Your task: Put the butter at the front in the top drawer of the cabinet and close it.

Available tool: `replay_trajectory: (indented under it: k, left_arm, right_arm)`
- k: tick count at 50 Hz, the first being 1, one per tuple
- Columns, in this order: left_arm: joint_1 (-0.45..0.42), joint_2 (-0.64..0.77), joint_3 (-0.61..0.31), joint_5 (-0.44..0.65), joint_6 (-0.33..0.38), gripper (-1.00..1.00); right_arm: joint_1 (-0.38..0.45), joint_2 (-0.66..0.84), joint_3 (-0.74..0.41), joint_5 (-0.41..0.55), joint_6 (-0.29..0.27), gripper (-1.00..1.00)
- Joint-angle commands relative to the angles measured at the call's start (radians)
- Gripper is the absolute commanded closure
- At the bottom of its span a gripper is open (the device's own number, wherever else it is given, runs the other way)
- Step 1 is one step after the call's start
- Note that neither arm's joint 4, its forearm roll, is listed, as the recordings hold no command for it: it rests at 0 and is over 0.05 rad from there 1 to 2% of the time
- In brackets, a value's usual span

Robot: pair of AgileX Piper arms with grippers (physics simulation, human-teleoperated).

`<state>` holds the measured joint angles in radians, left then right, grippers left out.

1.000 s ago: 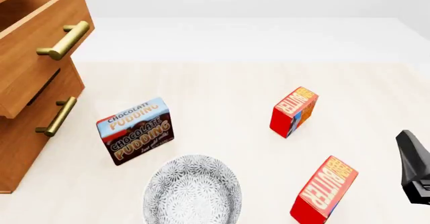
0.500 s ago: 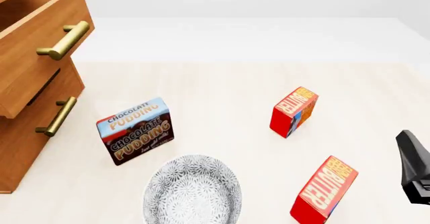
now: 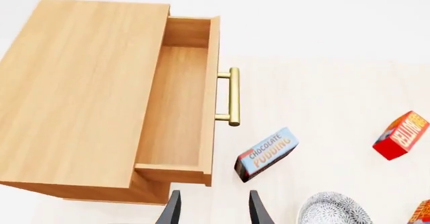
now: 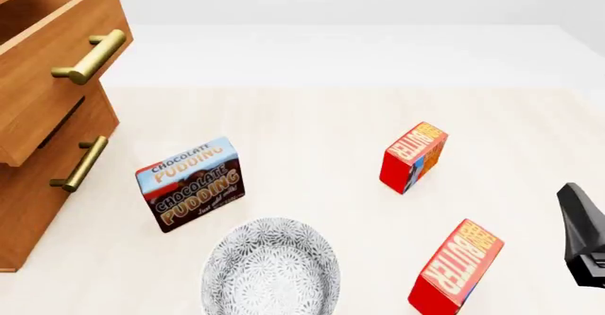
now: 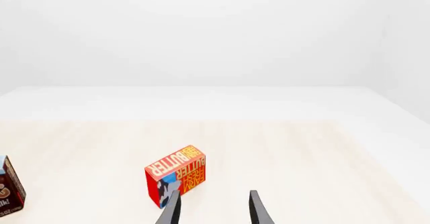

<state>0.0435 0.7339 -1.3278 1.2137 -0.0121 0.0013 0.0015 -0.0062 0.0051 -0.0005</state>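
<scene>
1. The front view is showing the butter (image 4: 458, 266) standing at lower right, near the right gripper (image 4: 584, 237), well apart from the cabinet (image 4: 42, 209) at far left.
2. The left wrist view is revealing the top drawer (image 3: 176, 108) pulled open, and the left gripper (image 3: 212, 211) fingers apart.
3. The right wrist view is showing the right fingers (image 5: 170, 210) apart beside the other butter carton (image 5: 174, 173).

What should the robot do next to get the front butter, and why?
Probably bring the right gripper down over the front butter. The top drawer is already pulled open and looks empty, both grippers are open and hold nothing, and that carton lies on the table just left of the right gripper in the front view.
</scene>
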Motion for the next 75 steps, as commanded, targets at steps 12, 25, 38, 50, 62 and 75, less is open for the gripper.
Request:
replay_trajectory:
  k: [12, 25, 38, 50, 62, 75]
  left_arm:
    - [0.028, 0.128, -0.090, 0.006, -0.008, -1.00]
    - [0.027, 0.177, -0.104, 0.006, -0.019, -1.00]
    - [0.011, 0.215, -0.125, 0.006, -0.032, -1.00]
    - [-0.005, 0.235, -0.127, 0.006, -0.039, -1.00]
    - [-0.009, 0.247, -0.119, 0.006, -0.043, -1.00]
    - [0.000, 0.280, -0.109, 0.004, -0.024, -1.00]
  right_arm:
    - [0.000, 0.000, 0.001, -0.001, 0.000, -1.00]
    - [0.000, 0.000, 0.001, -0.001, 0.000, -1.00]
    - [0.000, 0.000, 0.001, -0.001, 0.001, -1.00]
    - [0.000, 0.000, 0.001, -0.001, 0.000, -1.00]
    - [0.000, 0.000, 0.001, -0.001, 0.000, -1.00]
    - [0.000, 0.000, 0.001, -0.001, 0.000, -1.00]
